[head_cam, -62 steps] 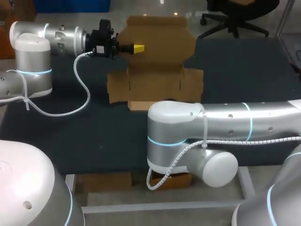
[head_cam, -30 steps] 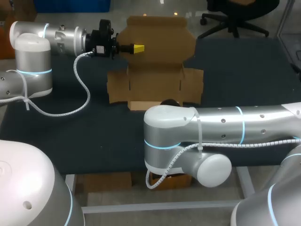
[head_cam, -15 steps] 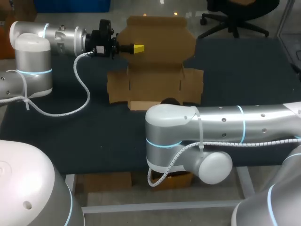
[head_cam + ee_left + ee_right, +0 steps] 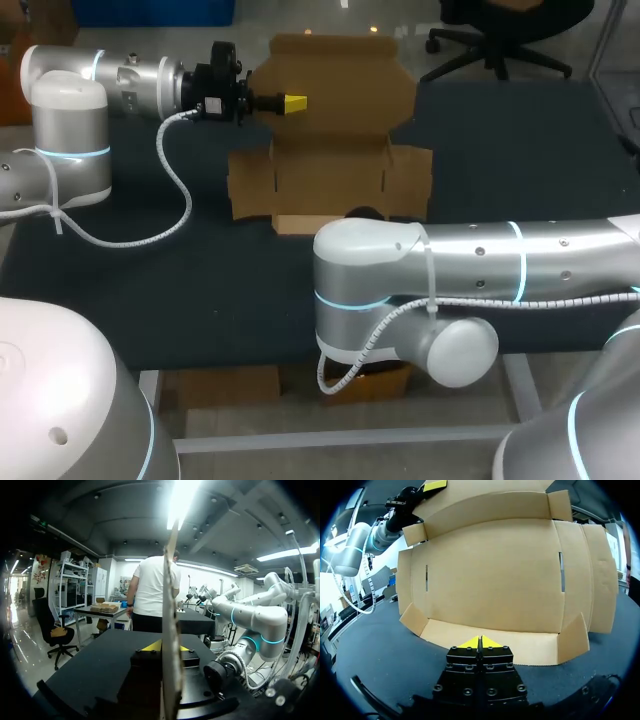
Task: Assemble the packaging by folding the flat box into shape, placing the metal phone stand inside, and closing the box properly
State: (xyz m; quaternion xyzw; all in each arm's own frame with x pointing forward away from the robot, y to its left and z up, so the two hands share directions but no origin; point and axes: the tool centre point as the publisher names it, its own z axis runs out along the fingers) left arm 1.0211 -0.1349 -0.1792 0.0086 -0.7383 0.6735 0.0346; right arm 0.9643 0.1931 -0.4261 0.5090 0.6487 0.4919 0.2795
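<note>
Folding barely begun: our left end effector (image 4: 170,647) pinches the box lid (image 4: 335,70) upright, our right end effector (image 4: 480,642) sits closed, empty, before the front flap (image 4: 525,647).

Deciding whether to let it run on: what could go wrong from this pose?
1. The left pincer pinches the raised lid panel at one side only; a pull could crease it or skew the box.
2. The right pincer is shut, tips at the low front flap; pushing may slide the box instead of folding it.
3. The right arm hides much of that flap from the head view, and no phone stand shows anywhere.
</note>
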